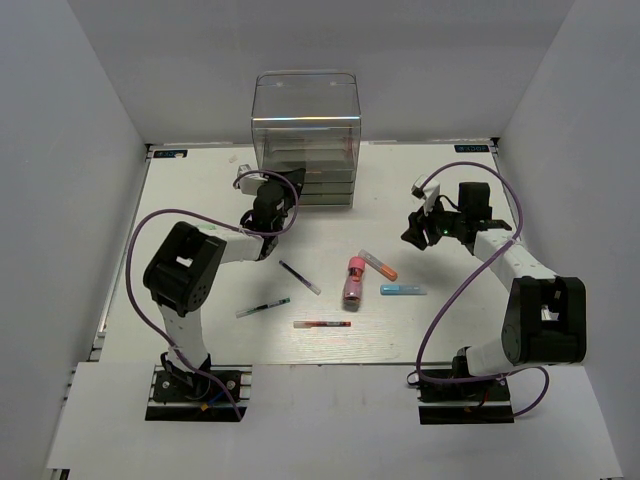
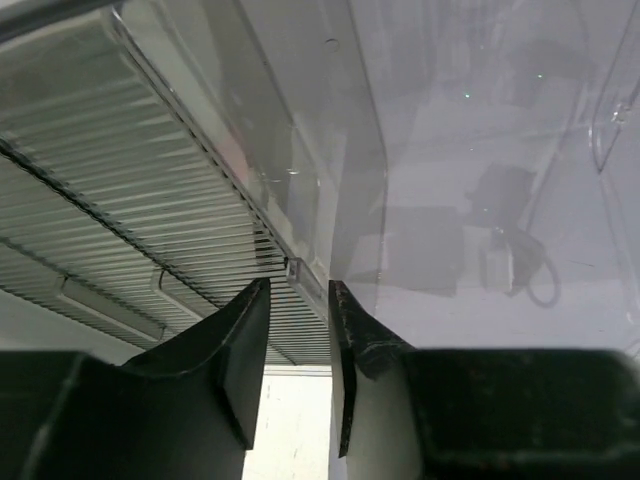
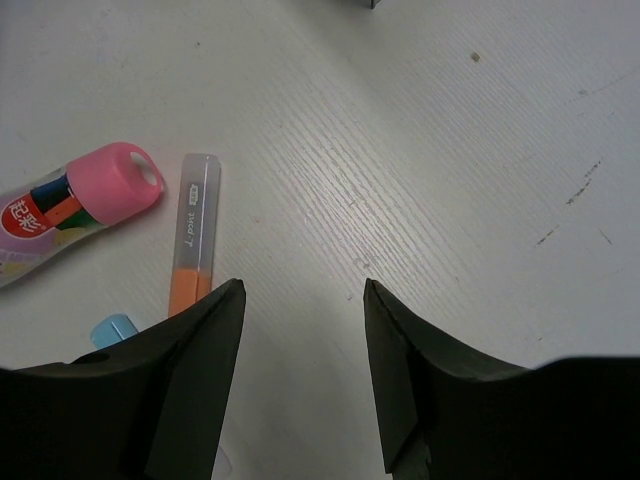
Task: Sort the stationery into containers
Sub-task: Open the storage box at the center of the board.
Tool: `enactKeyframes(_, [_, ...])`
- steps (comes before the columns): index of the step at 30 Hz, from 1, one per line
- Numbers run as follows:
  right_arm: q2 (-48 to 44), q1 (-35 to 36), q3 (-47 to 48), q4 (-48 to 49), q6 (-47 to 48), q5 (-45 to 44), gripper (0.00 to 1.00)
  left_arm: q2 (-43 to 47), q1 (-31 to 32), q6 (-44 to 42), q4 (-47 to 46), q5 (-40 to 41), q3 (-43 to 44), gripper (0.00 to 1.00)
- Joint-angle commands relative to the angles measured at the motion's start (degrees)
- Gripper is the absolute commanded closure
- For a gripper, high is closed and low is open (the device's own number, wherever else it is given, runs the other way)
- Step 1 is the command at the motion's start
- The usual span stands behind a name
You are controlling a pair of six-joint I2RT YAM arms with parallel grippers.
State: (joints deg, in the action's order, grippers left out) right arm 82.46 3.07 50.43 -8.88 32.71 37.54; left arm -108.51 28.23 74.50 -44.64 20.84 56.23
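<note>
The clear drawer cabinet (image 1: 305, 130) stands at the table's back. My left gripper (image 1: 291, 184) is at its lower left front; in the left wrist view the jaws (image 2: 299, 285) are half closed either side of a clear drawer lip (image 2: 305, 278), which touches only the right finger. My right gripper (image 1: 414, 236) is open and empty above bare table (image 3: 303, 290). On the table lie the pink-capped red tube (image 1: 353, 280) (image 3: 95, 200), an orange marker (image 1: 379, 265) (image 3: 193, 240), a light-blue marker (image 1: 403, 290) (image 3: 114, 329), and dark/white (image 1: 299, 277), green/black (image 1: 263, 307) and red/black (image 1: 322, 324) pens. No green marker shows.
White walls enclose the table (image 1: 200, 200) on three sides. Purple cables (image 1: 150, 225) loop from both arms. The stationery lies between the two arms, in front of the cabinet.
</note>
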Motion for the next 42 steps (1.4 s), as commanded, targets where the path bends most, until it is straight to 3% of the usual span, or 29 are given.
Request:
enactKeyframes(1, [-0.7,-0.1,-0.6,1.4,0.7,0.5,0.43,0.0,-0.5,0.4,-2.8,1.0,1.9,0.61])
enactKeyframes(3, [-0.7,-0.1,-0.7,1.2,0.9,0.4,0.43,-0.6,-0.5,0.4,-3.9,1.6,1.9,0.61])
enactKeyframes(16, [-0.8,0.0,-0.8,0.8,1.4,0.4,0.44,-1.6,-0.5,1.4,-8.5,1.0,0.1,1.0])
enactKeyframes(30, [-1.5,0.2,-0.7,-0.3,2.4,2.7,0.44,7.3,0.5,0.9,-13.4,-4.8,-5.9,1.0])
enactKeyframes(35, [-1.2,0.4,0.1,-1.9,5.5,7.2,0.38,10.9,1.0,-0.3,-13.4,-5.9,-8.7,1.0])
enactKeyframes(38, [-1.5,0.3,0.0,-5.2,12.9,14.7,0.3,12.5,1.0,-1.6,-12.8,-6.4,-9.8,1.0])
enactKeyframes(39, [-1.9,0.4,-0.3,-8.0,21.1,16.1,0.28,12.5,1.0,-2.2,-12.8,-6.4,-9.8,1.0])
enactKeyframes(41, [-2.1,1.1,-0.7,-10.6,27.1,21.4,0.23,13.1,1.0,-2.2,-12.8,-7.0,-9.8,1.0])
enactKeyframes(42, [-2.0,1.5,-0.9,-13.2,37.2,22.7,0.21,13.7,1.0,-2.2,-12.8,-7.0,-9.8,1.0])
